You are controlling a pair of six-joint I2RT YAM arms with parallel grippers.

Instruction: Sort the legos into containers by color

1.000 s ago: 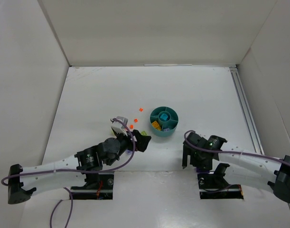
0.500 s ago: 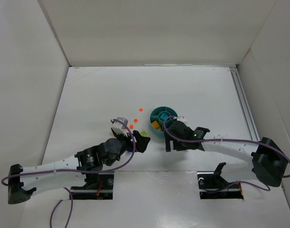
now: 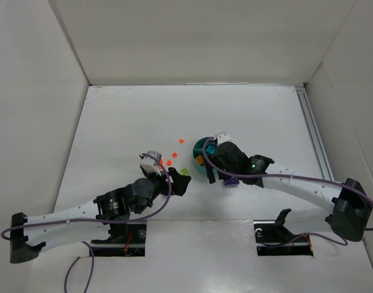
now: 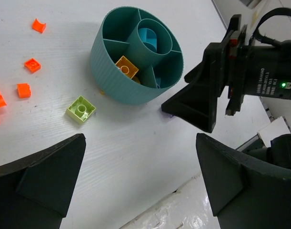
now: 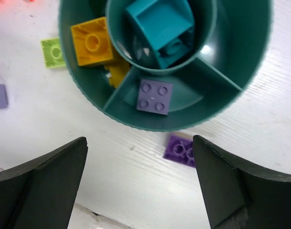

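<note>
The left claw [image 4: 143, 164] is wide open and holds nothing. It hangs over the counter [image 4: 135, 143] near the dish. Far left, five orange bricks [image 4: 32, 65] lie loose on the counter, not sorted yet. A lime brick [image 4: 81, 109] sits close beside the dish [image 4: 112, 71], also outside it. Inside the dish, a yellow brick [image 4: 126, 67] is in one wedge, teal pieces [image 5: 159, 21] are in the middle cup, and a purple brick [image 5: 155, 95] lies in another wedge. A second purple brick [image 5: 182, 150] lies on the counter just next to the dish. The right claw [image 5: 140, 171] is wide open too, and empty, right above the dish. I think the job is about half done. The orange, lime and loose purple bricks are left.
</note>
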